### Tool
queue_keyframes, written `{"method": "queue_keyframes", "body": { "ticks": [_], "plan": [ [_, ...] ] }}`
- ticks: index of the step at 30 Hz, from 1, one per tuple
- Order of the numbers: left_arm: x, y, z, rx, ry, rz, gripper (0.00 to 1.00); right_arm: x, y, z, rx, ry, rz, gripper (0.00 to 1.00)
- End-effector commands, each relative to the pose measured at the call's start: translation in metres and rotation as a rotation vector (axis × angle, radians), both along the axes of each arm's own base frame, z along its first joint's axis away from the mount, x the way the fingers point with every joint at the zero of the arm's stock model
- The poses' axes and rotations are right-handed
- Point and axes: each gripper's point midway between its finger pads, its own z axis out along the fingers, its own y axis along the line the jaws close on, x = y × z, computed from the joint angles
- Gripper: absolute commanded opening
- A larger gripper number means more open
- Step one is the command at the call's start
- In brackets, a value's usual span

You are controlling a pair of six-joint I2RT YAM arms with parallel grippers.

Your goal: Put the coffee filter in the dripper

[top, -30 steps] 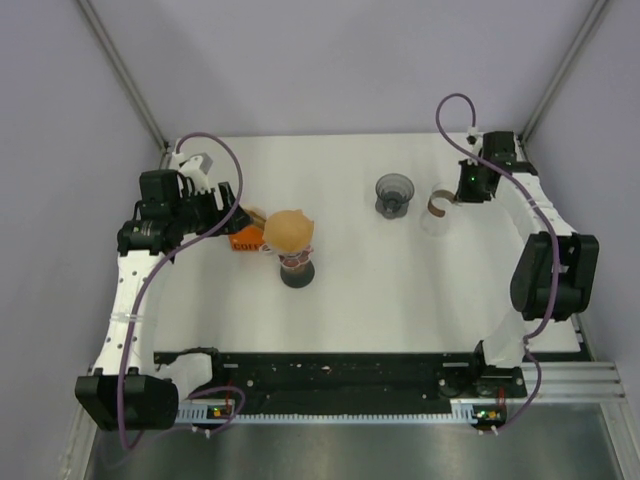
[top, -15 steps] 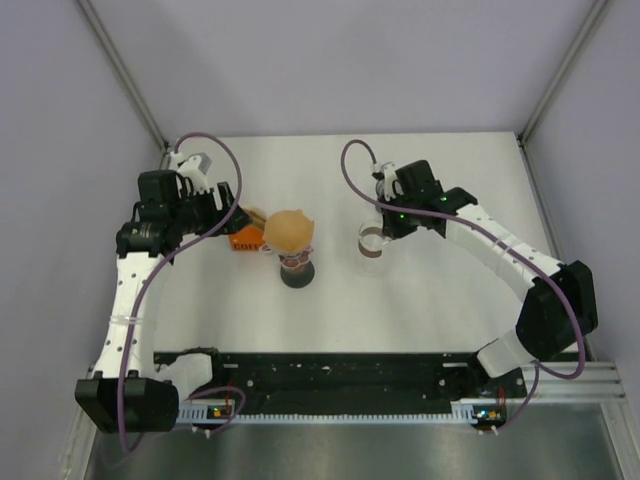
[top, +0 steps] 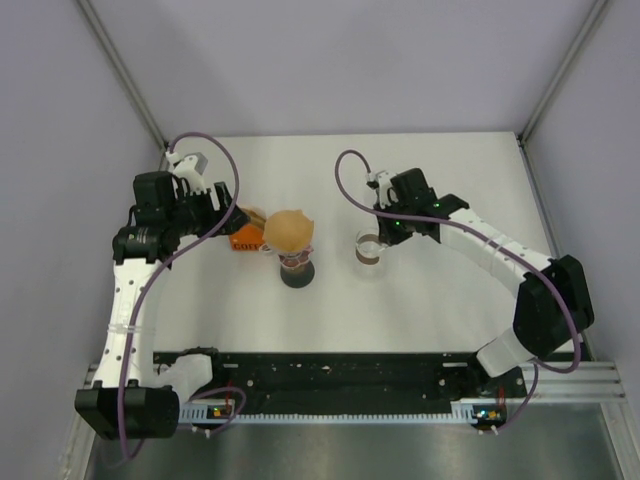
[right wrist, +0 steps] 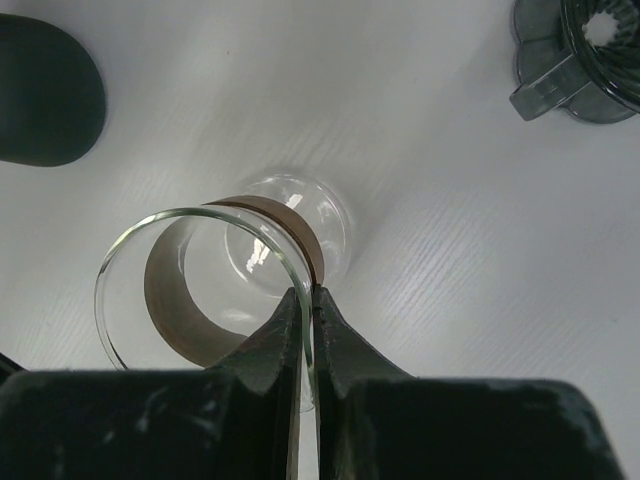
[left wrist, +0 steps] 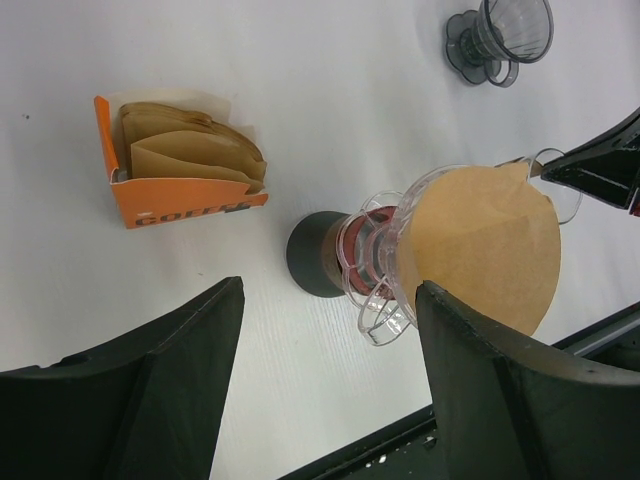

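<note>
A brown paper coffee filter [top: 289, 230] sits in a clear dripper [left wrist: 385, 270] on a dark round base [top: 296, 275]; it also shows in the left wrist view [left wrist: 485, 245]. My left gripper [top: 232, 220] is open and empty, just left of the dripper, its jaws wide apart [left wrist: 325, 390]. My right gripper [top: 380, 238] is shut on the rim of a glass carafe [top: 368, 252] with a brown band, to the right of the dripper. In the right wrist view [right wrist: 310, 300] the jaws pinch the glass wall of the carafe [right wrist: 200, 280].
An orange box of spare filters [top: 246, 240] stands left of the dripper, also in the left wrist view [left wrist: 180, 175]. A dark grey dripper [left wrist: 500, 35] stands further back, also seen in the right wrist view [right wrist: 590, 50]; my right arm hides it from above.
My right arm has swung from the back right to the middle with the glass carafe, ending close to the right of the dripper. The left arm has barely moved.
</note>
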Motion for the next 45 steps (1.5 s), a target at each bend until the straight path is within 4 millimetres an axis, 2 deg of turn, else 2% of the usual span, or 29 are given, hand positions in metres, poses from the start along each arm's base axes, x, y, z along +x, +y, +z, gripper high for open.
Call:
{"method": "queue_keyframes", "body": {
  "ticks": [1,4,6,10,12,17,20,22,24,26,30,32,37,41,45],
  "plan": [
    [0.010,0.002,0.009,0.005,-0.056,0.002,0.75,0.009,0.015,0.016,0.043,-0.072,0.041,0.06],
    [0.011,0.003,0.008,0.005,-0.053,0.003,0.75,0.008,0.015,0.017,0.046,-0.073,0.043,0.14],
    [0.011,0.003,0.007,0.003,-0.049,0.001,0.75,0.007,0.014,0.018,0.044,-0.069,0.043,0.24],
    [0.013,0.003,0.006,0.003,-0.047,0.002,0.75,0.010,0.012,0.031,0.038,-0.087,0.031,0.35],
    [0.013,0.004,0.006,0.003,-0.046,0.004,0.75,0.017,0.007,0.049,0.032,-0.135,-0.005,0.42],
    [0.014,0.005,0.004,0.006,-0.041,0.006,0.75,0.042,-0.015,0.113,0.134,-0.269,-0.194,0.56],
    [0.016,0.006,0.004,0.004,-0.040,0.009,0.75,0.061,-0.032,0.134,0.196,-0.345,-0.318,0.64],
    [0.016,0.005,0.003,0.003,-0.037,0.008,0.75,0.075,-0.044,0.127,0.197,-0.357,-0.391,0.66],
    [0.017,0.006,0.003,-0.001,-0.036,0.010,0.75,0.090,-0.058,0.102,0.132,-0.328,-0.463,0.66],
    [0.017,0.006,0.003,0.001,-0.038,0.012,0.75,0.102,-0.063,0.078,0.073,-0.295,-0.501,0.66],
    [0.017,0.008,0.001,0.003,-0.030,0.015,0.75,0.115,-0.054,0.036,0.053,-0.218,-0.509,0.66],
    [0.018,0.008,0.000,0.002,-0.027,0.015,0.75,0.118,-0.050,0.023,0.061,-0.194,-0.510,0.65],
    [0.022,0.007,-0.003,-0.017,-0.013,0.010,0.75,0.121,-0.036,0.000,0.098,-0.160,-0.504,0.60],
    [0.024,0.006,-0.003,-0.026,-0.008,0.008,0.75,0.129,-0.036,-0.019,0.056,-0.151,-0.526,0.58],
    [0.024,0.007,-0.003,-0.025,-0.006,0.012,0.74,0.138,-0.033,-0.036,0.030,-0.130,-0.523,0.49]
  ]
}}
